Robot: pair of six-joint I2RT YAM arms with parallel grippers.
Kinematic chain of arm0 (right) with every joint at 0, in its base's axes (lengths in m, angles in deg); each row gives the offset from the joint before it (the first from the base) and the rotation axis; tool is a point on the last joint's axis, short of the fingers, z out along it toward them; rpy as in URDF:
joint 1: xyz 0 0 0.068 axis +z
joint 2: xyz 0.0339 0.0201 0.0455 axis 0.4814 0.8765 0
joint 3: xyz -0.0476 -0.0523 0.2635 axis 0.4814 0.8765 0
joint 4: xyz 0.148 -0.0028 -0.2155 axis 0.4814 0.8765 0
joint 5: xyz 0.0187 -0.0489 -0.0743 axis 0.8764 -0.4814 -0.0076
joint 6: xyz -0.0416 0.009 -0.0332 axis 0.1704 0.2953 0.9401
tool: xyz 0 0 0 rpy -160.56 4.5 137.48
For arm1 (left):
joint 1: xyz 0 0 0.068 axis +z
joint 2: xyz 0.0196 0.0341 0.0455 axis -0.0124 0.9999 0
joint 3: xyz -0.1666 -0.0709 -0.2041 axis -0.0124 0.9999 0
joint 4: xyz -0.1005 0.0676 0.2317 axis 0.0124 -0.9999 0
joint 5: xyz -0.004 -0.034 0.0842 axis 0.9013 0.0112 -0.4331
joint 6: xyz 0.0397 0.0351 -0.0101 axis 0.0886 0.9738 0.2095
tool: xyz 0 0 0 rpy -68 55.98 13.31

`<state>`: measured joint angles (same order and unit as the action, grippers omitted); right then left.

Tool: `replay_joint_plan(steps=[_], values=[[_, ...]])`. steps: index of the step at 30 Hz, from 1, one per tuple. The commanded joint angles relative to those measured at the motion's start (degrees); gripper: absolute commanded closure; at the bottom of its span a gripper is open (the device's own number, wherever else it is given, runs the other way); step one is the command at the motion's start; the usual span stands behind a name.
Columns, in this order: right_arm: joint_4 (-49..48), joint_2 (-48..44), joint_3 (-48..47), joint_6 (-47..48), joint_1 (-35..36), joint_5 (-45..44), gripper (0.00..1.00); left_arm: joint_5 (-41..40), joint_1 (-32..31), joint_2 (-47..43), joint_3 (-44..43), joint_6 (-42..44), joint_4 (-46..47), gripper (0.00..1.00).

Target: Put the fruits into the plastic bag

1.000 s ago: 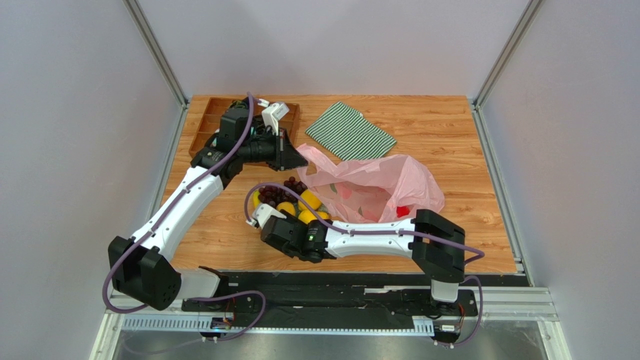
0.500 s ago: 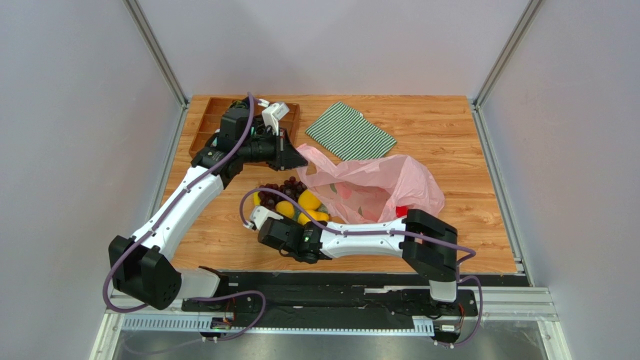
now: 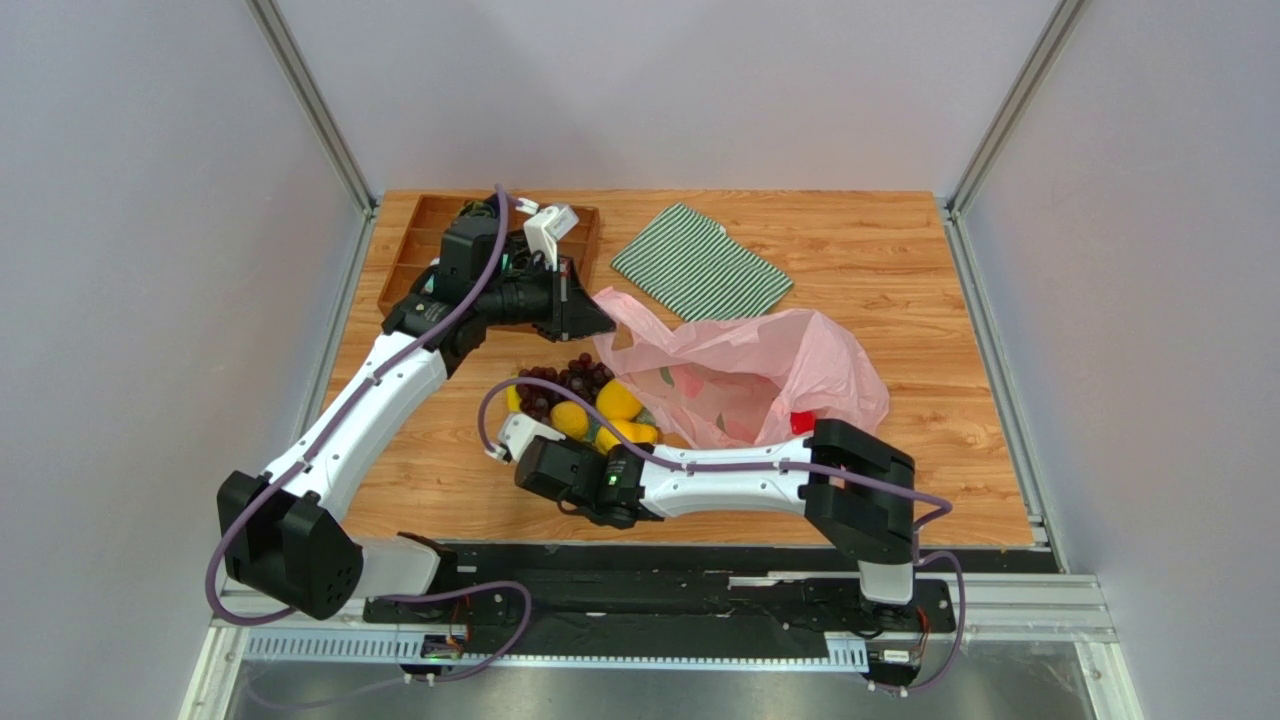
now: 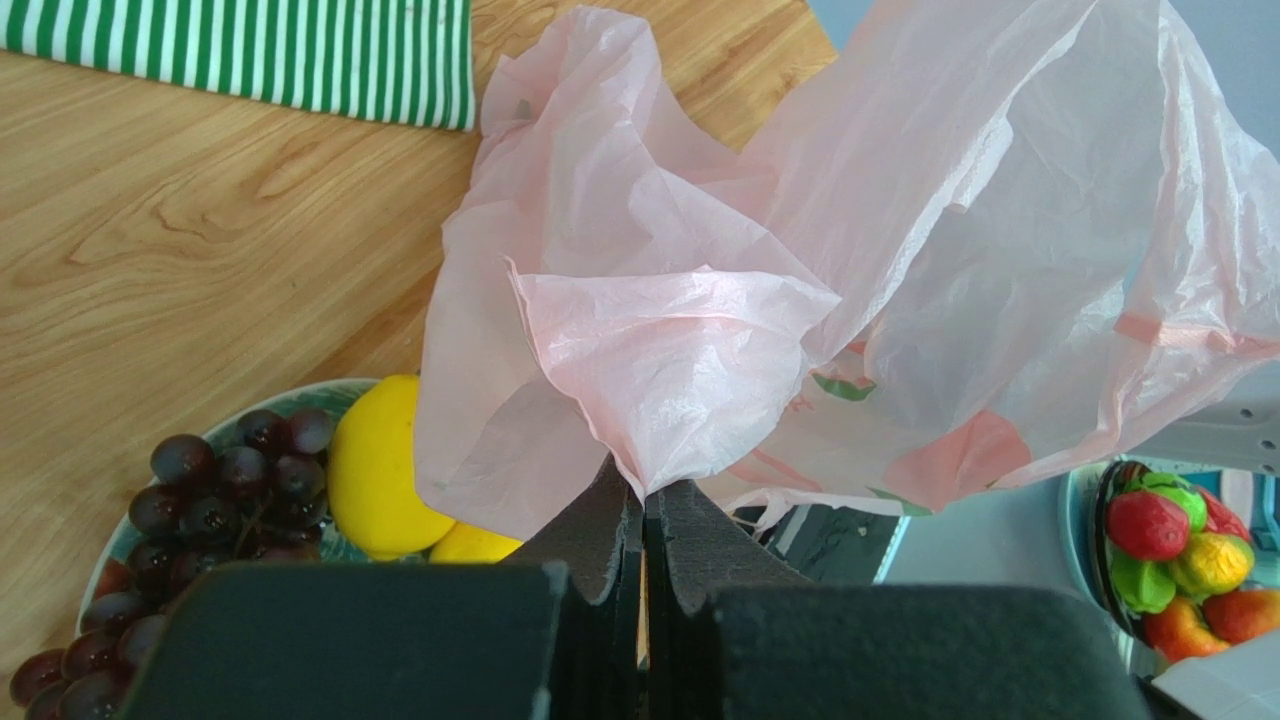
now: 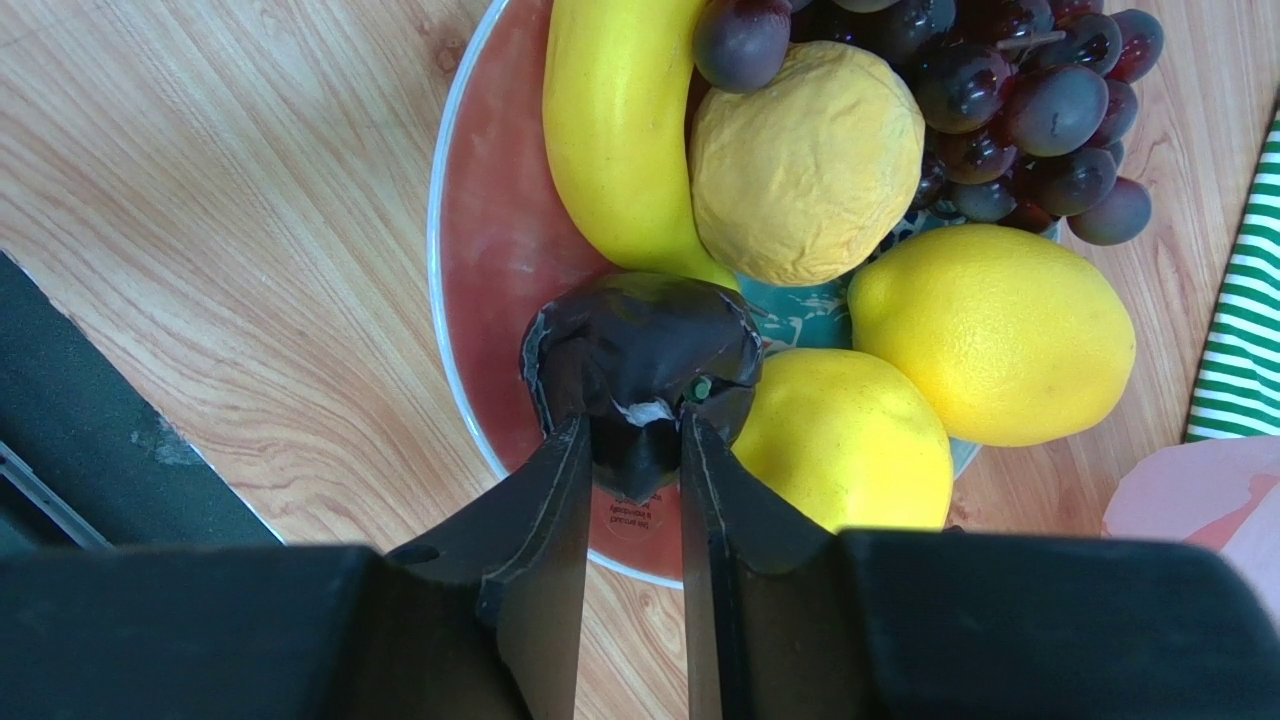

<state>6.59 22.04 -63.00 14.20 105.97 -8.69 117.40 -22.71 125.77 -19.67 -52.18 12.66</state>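
Inspected from above: wood-grain table (image 3: 902, 270), closed in by plain grey walls, metal posts at the far corners. Found a shallow wooden tray (image 3: 409, 248) at 10 o'clock and a green-and-white striped cloth (image 3: 700, 264) at 12 o'clock, lying flat. Found the red plate (image 5: 496, 255) just off centre toward 7 o'clock, beside the plastic bag (image 3: 751, 368), itself spread from centre toward 3 o'clock.

Noted left arm reaching from its base at 7 o'clock up the left side, elbow bent, wrist by the tray and turned toward 3 o'clock. Left gripper (image 4: 643, 503) clenched flat on a fold of the bag's film, holding it raised above the plate. Noted right arm laid low along the near edge, from 5 o'clock toward 7 o'clock. Right gripper (image 5: 631, 435) tipped down at the plate's rim, pinching the dark fruit (image 5: 639, 353) at its narrow end, both fingers against the skin, fruit resting on the plate.

Bag long axis: 10 o'clock to 4 o'clock, pinched end at 10.

Remaining fruits, all on the plate, read in the right wrist view:
- banana (image 5: 616, 128) lengthwise 12 to 6 o'clock
- small orange (image 5: 809, 162) touching the banana's 3 o'clock side
- grape bunch (image 5: 992, 90) at 1 o'clock
- two lemons (image 5: 992, 333) at 3 to 5 o'clock, side by side
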Motion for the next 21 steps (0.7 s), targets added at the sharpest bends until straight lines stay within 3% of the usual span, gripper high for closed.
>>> replay_joint_plan(steps=[1, 21], values=[[-0.1, -2.1, -0.6, -0.1, 0.3, -0.7, 1.00, 0.4, -0.2, 0.3, -1.9, 0.3, 0.2, 1.00], [-7.0, -19.5, 8.5, -3.0, 0.5, 2.6, 1.00, -0.1, -0.2, 0.4, -1.9, 0.2, 0.1, 1.00]])
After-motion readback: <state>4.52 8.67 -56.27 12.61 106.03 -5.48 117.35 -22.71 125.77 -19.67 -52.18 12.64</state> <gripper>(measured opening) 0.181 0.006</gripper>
